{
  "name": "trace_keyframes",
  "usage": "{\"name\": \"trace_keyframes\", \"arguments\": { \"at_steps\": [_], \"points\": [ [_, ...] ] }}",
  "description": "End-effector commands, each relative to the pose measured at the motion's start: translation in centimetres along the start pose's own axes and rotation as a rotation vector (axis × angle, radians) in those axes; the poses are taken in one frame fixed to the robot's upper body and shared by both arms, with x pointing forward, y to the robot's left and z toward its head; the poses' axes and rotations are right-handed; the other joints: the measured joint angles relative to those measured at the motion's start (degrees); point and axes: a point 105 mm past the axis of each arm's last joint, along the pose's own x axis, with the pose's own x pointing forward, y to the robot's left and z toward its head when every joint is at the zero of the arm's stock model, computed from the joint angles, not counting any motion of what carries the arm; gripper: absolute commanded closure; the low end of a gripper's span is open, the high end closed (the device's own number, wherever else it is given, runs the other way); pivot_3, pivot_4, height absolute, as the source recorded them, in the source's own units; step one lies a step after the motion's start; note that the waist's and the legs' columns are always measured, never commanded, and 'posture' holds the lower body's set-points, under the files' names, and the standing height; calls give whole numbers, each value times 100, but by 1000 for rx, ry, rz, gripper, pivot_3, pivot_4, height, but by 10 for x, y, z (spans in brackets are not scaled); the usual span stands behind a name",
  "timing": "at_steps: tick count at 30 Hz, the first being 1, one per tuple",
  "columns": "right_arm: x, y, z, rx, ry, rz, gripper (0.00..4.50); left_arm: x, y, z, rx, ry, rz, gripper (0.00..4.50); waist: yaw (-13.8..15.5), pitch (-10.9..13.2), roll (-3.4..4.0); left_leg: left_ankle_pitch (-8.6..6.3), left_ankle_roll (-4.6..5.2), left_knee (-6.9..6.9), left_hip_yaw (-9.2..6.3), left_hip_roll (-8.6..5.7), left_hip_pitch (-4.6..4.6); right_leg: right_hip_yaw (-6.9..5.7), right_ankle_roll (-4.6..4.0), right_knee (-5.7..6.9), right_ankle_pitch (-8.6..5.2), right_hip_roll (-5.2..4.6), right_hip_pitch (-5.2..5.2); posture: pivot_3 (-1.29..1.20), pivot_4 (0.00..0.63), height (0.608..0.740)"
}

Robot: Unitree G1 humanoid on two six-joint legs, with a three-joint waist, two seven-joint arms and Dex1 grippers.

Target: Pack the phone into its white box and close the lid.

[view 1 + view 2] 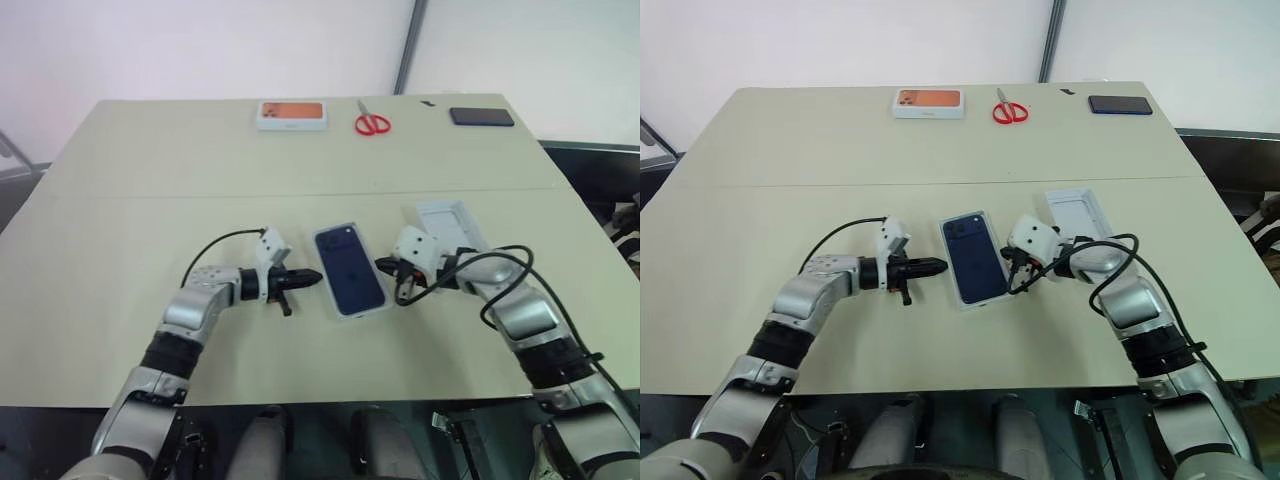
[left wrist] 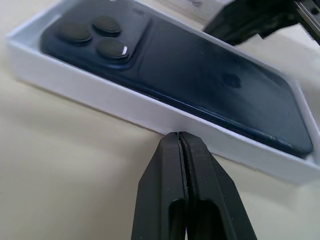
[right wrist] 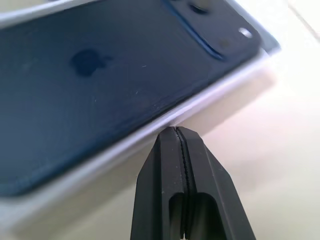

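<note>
I see the table (image 1: pixel 130 330), broad and mostly bare near me, so both arms have room. The phone (image 1: pixel 349 268) already lies back-up inside the white box (image 2: pixel 100 102). The lid (image 1: pixel 448 224) rests hollow-up just beyond my right arm, so closing is what's left. My left gripper (image 1: pixel 306 277) and right gripper (image 1: pixel 383 266) both have fingers pressed together, holding nothing, tips at the tray's two long walls. An orange-pictured box (image 1: pixel 292 114), red scissors (image 1: pixel 372 122) and a black slab (image 1: pixel 481 116) sit along the far edge.
</note>
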Motion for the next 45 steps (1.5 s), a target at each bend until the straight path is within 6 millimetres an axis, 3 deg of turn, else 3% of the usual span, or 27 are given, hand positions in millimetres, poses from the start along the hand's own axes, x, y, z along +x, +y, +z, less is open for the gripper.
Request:
{"name": "trace_keyframes", "arguments": {
  "at_steps": [1,6,24,30,37,45],
  "points": [
    [-7,13,18,-27,-74,61,4500,19,-7,17,69,-30,-52,4427,1,0,0,0,0,0,-1,1,0,0,0,0,0,3,0,0,150,740],
    [-18,20,11,-5,-44,59,4500,28,-8,16,74,-27,-67,4427,2,0,0,0,0,1,-1,5,1,2,0,0,0,7,0,0,150,740],
    [-31,0,-3,-6,9,-21,4500,32,-18,18,69,-57,-105,4427,10,0,0,0,0,5,-1,5,1,3,0,0,0,7,3,0,150,740],
    [-32,5,-8,-11,31,11,4500,29,-10,16,76,-44,-61,4427,12,0,0,0,0,5,-1,5,1,3,0,1,0,7,3,0,150,740],
    [-39,-8,-8,-5,30,-28,4500,22,-5,17,77,-54,-42,4427,10,0,0,0,0,6,0,5,1,3,0,1,0,7,4,0,150,740],
    [-38,-5,-11,-3,35,-14,4500,40,-21,19,83,-47,-112,4427,15,0,0,0,0,7,0,5,1,3,0,2,0,7,4,0,150,740]
  ]
}}
